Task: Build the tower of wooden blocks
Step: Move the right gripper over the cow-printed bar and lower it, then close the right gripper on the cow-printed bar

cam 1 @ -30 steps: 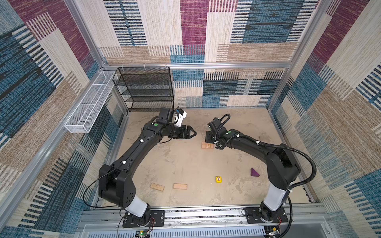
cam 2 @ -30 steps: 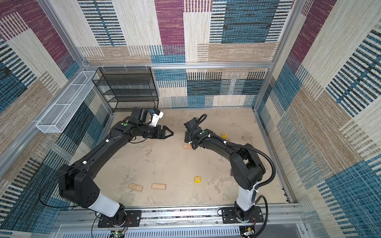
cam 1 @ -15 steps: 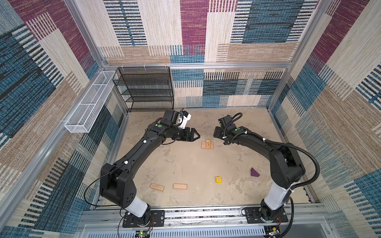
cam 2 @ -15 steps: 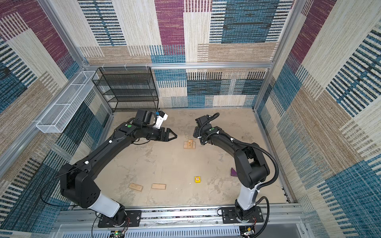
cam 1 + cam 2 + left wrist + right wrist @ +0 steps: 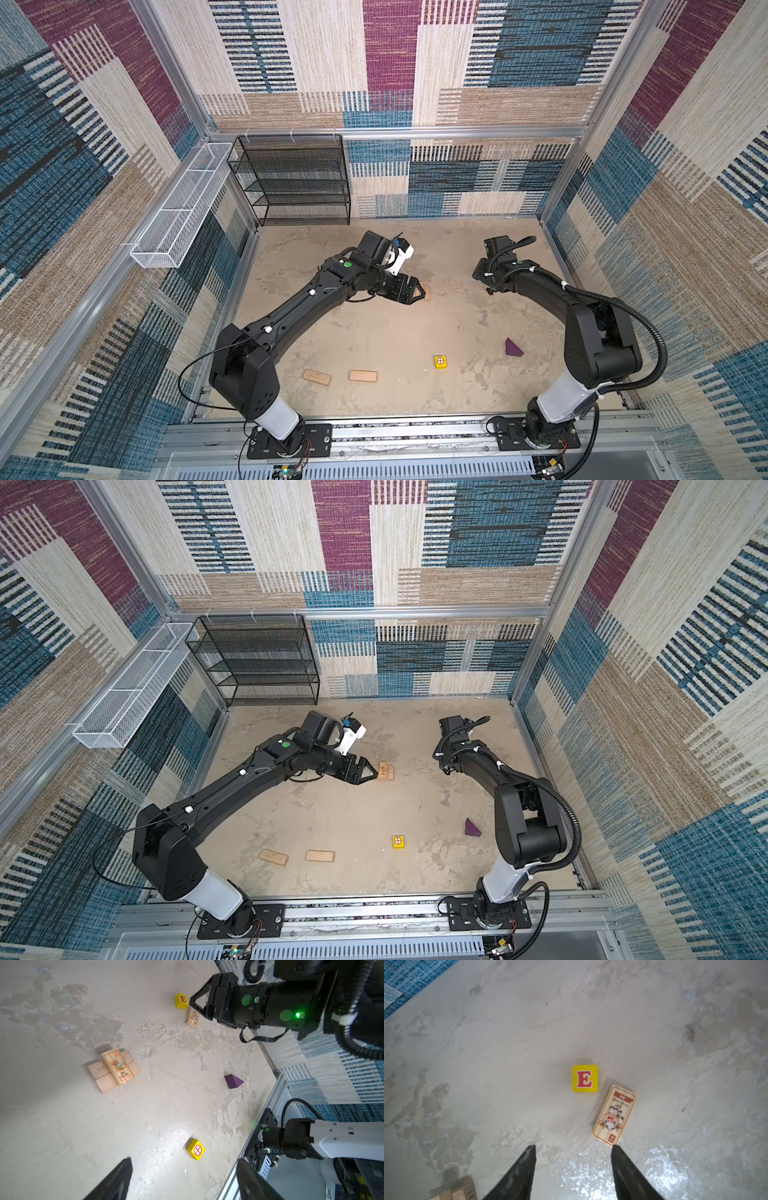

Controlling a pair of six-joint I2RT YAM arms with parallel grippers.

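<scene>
Tower base (image 5: 106, 1082) is down in the middle of the bench (image 5: 395, 332): two bare planks side by side, dragon plank (image 5: 117, 1068) crossed on top, nothing above that yet. Step in hand looks like fetching the next piece. Right pincer (image 5: 573, 1147) hangs to the right of the base, jaws fairly wide and empty, above the E cube (image 5: 585, 1078) and cow plank (image 5: 614, 1114). Cube sits ahead of the tips, clear of both; the plank's near end is just beside one tip. Neither is between the jaws. Next move, my read: pick one, centre the gap on it, square the wrist to its sides, drop, close. Cube and plank nearly meet at a corner, so a sloppy descent could nudge the neighbour. Left pincer (image 5: 184, 1160) is wide and empty, overlapping the base's left edge in both top views; can't tell if it touches. Spares, all from the base toward the arm mounts: dotted plank (image 5: 318, 377) and blank plank (image 5: 363, 376) to the left, X cube (image 5: 441, 361) slightly right, purple wedge (image 5: 513, 348) further right.
</scene>
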